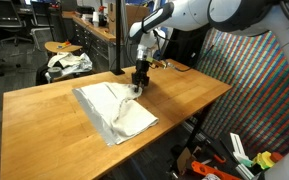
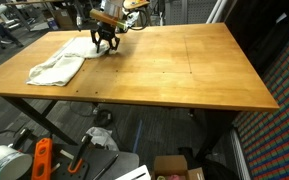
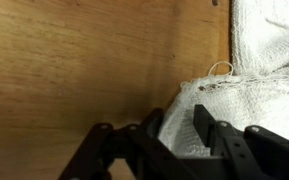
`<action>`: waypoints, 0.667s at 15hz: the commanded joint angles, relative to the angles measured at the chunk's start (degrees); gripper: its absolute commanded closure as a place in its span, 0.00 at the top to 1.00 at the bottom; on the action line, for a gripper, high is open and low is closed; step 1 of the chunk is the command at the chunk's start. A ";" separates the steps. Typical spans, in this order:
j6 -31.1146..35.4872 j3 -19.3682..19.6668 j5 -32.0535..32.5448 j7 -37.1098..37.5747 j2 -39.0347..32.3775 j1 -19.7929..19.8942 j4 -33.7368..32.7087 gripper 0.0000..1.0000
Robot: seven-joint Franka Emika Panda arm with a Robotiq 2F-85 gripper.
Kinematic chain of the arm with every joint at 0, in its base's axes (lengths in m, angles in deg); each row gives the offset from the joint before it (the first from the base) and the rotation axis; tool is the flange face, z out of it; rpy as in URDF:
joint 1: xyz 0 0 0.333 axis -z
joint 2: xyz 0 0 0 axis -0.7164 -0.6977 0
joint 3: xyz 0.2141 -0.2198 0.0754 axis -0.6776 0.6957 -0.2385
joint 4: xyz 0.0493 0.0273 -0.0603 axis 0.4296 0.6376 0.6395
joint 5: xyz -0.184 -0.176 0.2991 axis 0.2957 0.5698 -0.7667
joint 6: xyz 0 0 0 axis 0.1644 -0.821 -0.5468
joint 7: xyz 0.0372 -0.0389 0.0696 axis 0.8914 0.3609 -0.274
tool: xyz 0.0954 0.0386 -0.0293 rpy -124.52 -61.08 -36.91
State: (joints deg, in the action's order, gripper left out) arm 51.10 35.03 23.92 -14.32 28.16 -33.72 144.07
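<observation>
One white cloth (image 1: pixel 114 108) is all that lies on the wooden counter (image 1: pixel 189 85). It is spread mostly flat and rumpled, left of centre in an exterior view and at the upper left in an exterior view (image 2: pixel 56 65). My gripper (image 1: pixel 137 88) stands on it, pointing down at a slant at the cloth's upper right corner. I judge that this tilted pose is chosen so that my fingers can straddle the hem where it bunches up from the wood, since a flat sheet gives them nothing else to bite.

In the wrist view my gripper (image 3: pixel 179 118) comes in from the bottom edge, its two dark fingers on either side of a raised fold of the cloth (image 3: pixel 254 90). The rest of the fabric runs off to the upper right of that frame. A loose loop of thread (image 3: pixel 221 68) sticks up from the hem just above my fingers, and bare counter (image 3: pixel 84 60) fills the left half.

The jaws stand partway in, with fabric between them. I cannot tell whether they already pinch the fold or only bracket it. The cloth does not look lifted: it rests on the counter all around my fingertips. In an exterior view my gripper (image 2: pixel 104 48) sits at the cloth's right end, touching it, well apart from the counter's near edge.
</observation>
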 commanded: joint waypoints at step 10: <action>-1.87 0.07 -1.20 0.48 1.29 -0.30 -1.00 0.17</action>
State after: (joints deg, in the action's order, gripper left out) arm 50.60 34.96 23.37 -14.28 28.13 -33.73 143.74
